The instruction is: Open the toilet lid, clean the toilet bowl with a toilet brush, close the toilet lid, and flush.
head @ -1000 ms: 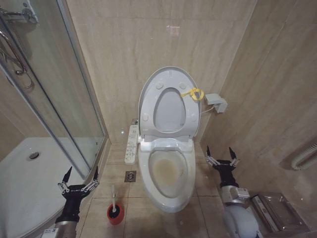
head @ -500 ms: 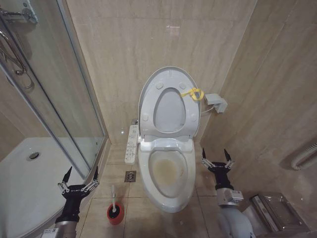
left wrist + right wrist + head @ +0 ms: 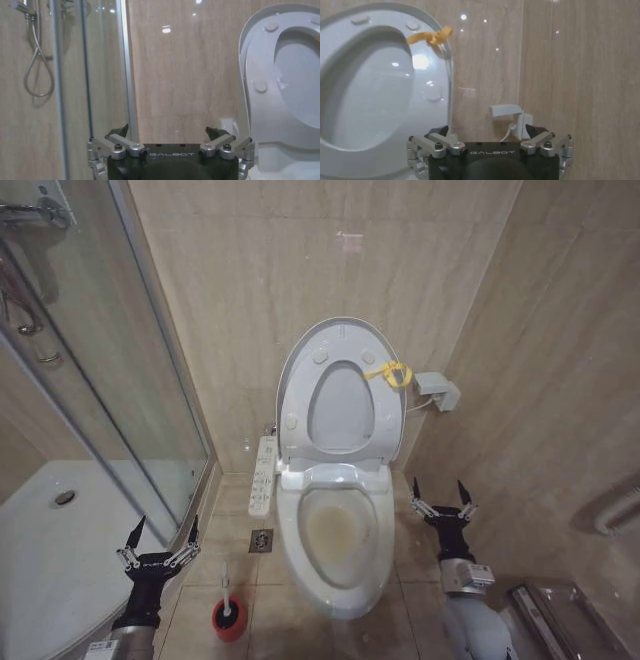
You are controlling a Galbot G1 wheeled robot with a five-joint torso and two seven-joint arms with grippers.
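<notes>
glossy white plastic, the toilet lid (image 3: 335, 385) stands raised against the tiled wall with the seat ring up against it, well above and beyond both claws, a yellow loop (image 3: 391, 371) tied at its edge. below it the toilet bowl (image 3: 338, 530) lies open between the two claws, smooth white ceramic, a long oval stained yellowish-brown inside. the right claw (image 3: 441, 495) hangs just beside the bowl's rim, fingers spread wide and holding nothing. the left claw (image 3: 158, 543) hovers over the floor, also wide open and empty, with the toilet brush (image 3: 227, 598) close beside it: a thin white stick upright in a small round red cup (image 3: 229, 619). my guess is the slim handle could slip or tip the light cup if pinched off-centre.
</notes>
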